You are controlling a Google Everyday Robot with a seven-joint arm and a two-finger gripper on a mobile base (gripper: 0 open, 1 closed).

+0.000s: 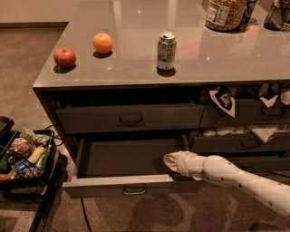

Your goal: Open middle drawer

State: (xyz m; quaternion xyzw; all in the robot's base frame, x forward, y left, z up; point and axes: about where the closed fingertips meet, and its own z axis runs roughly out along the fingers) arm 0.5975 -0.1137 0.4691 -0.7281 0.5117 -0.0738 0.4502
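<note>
The middle drawer [122,185] stands pulled out below the shut top drawer [131,118]. Its plain grey interior [122,158] is open to view and its small pull handle [134,190] sits at the centre of the front. My gripper [170,161] is at the end of the white arm [235,179], which comes in from the lower right. It hovers over the right end of the open drawer, just inside the front panel and to the right of the handle. It is not on the handle.
On the counter top [136,68] stand a red apple [65,57], an orange [103,43], a soda can [166,50] and a jar [225,13]. A black bin of packets [22,156] sits on the floor at left. Right-hand drawers [244,140] hold cloths and packets.
</note>
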